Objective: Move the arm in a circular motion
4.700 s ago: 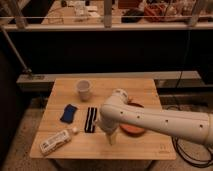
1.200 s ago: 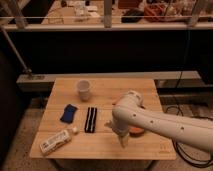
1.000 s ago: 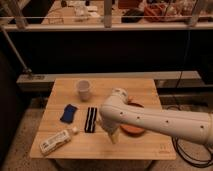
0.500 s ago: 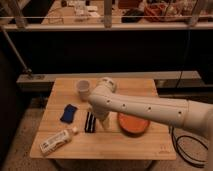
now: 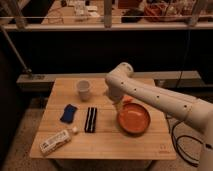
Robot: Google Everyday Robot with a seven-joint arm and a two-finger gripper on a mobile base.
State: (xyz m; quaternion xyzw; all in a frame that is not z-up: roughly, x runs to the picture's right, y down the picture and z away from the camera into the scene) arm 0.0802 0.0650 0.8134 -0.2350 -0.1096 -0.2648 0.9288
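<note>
No readable writing; the bottle label is illegible. One white arm reaches in from the right over the wooden bench, elbow above the back edge. Its gripper hangs at the orange bowl's back-left rim; cannot tell how the fingers stand. One white cup back-left of the bowl, one black striped pack left of it, one blue cloth farther left, the bottle at the front-left corner. Bare wood along the front edge.
</note>
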